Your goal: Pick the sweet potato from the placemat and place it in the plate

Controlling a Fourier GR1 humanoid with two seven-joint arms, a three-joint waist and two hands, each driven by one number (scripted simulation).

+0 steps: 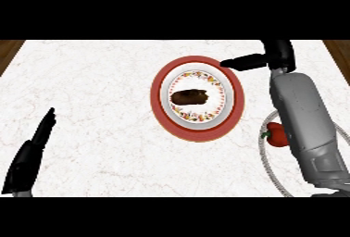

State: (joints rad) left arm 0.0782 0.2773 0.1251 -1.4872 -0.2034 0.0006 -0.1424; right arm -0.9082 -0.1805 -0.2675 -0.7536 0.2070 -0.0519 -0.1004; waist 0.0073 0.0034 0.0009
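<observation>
A brown sweet potato (190,97) lies in the middle of a white plate (224,99) with a flowered rim and a broad red border. My right hand (263,59) hovers at the plate's far right edge, fingers stretched leftward, open and holding nothing. Its grey forearm (304,125) runs down the right side and covers most of the placemat (268,159), of which only a curved pale edge shows. My left hand (33,152) rests open at the lower left, fingers pointing up, far from the plate.
A red pepper-like vegetable (276,134) with a green stem peeks out beside my right forearm, on the placemat. White marble counter (96,88) spreads to the left; wooden strips show at the far corners.
</observation>
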